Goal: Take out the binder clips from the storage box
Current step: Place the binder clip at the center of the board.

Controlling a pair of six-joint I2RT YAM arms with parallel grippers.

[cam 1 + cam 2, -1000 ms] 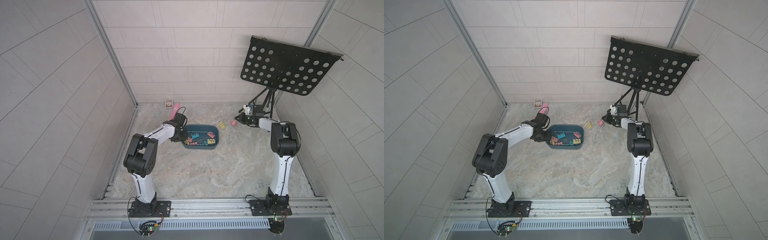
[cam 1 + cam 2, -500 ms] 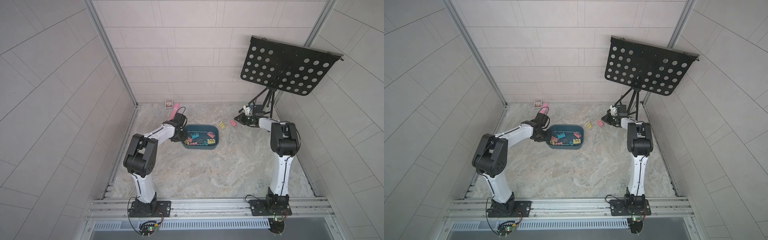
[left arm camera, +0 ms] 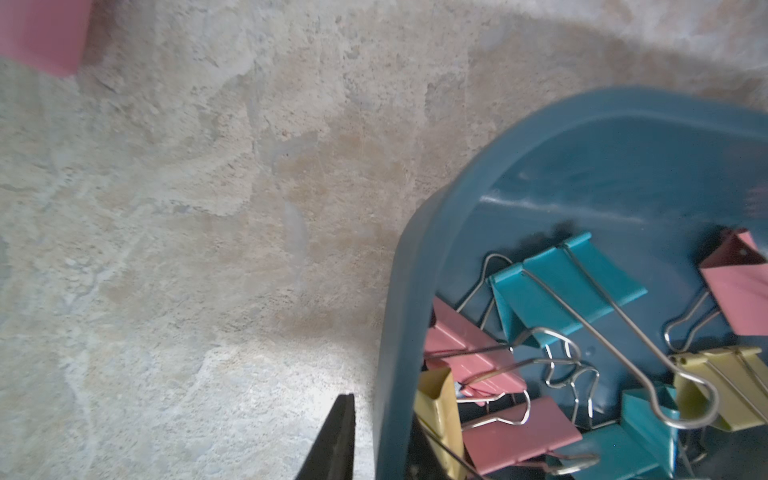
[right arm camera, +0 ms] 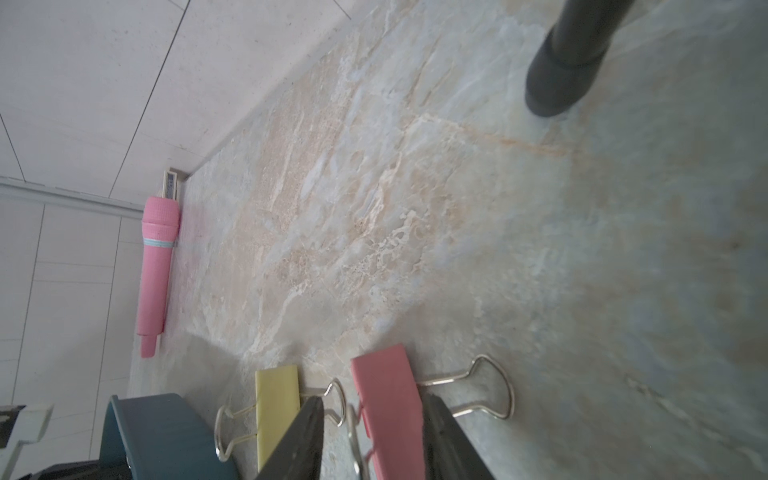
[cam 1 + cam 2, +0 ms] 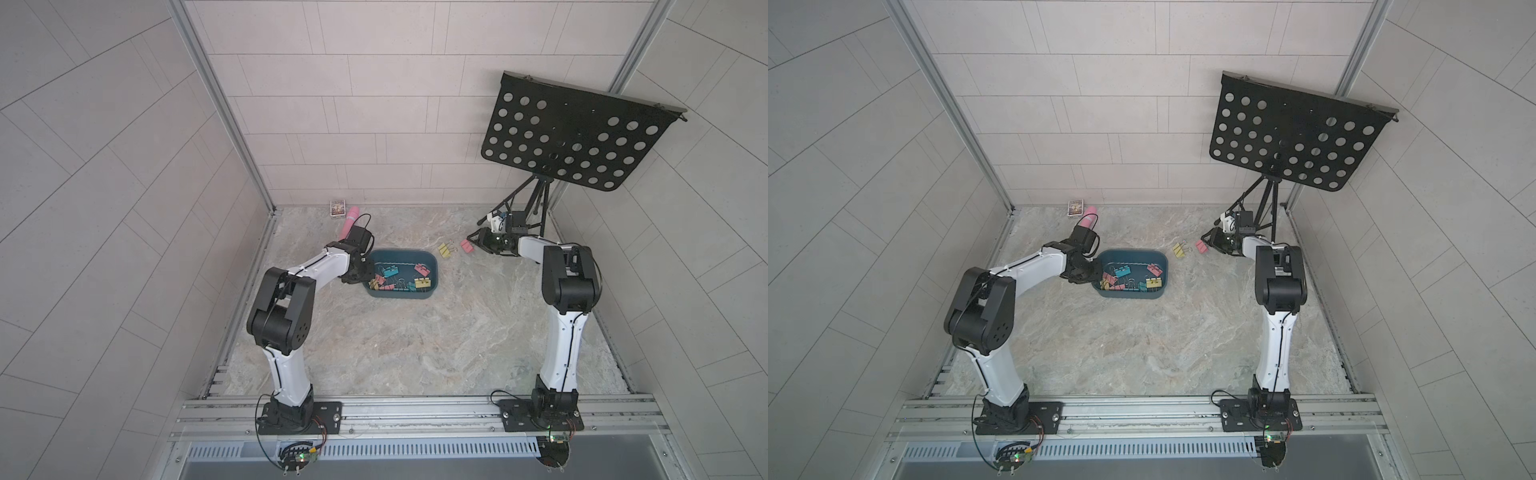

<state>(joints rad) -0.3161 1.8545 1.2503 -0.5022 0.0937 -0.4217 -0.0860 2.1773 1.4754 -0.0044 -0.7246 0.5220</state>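
Since a second ago, your right end effector (image 5: 473,244) has spread its jaws without leaving its spot; nothing else has shifted.

In both top views the box (image 5: 399,296) sits on the bench (image 5: 395,353) toward the far edge, left of the middle, with most clips (image 5: 399,280) piled inside. Two are out: a yellow clip (image 5: 444,249) just right of the box and a pink clip (image 5: 466,246) beyond it, at the right end effector's tips. Your left end effector (image 5: 365,272) sits at the box's left end. A stick (image 5: 350,218) and a card box (image 5: 337,207) lie near the far left corner, and a stand (image 5: 573,137) fills the far right one.

Left wrist view: one finger (image 3: 336,436) sits outside the box wall. The jaws are open, straddling that wall. Pink, teal and yellow clips crowd the inside.

Right wrist view: the fingers (image 4: 307,440) straddle the pink clip, which lies flat on the bench with the yellow one beside it.
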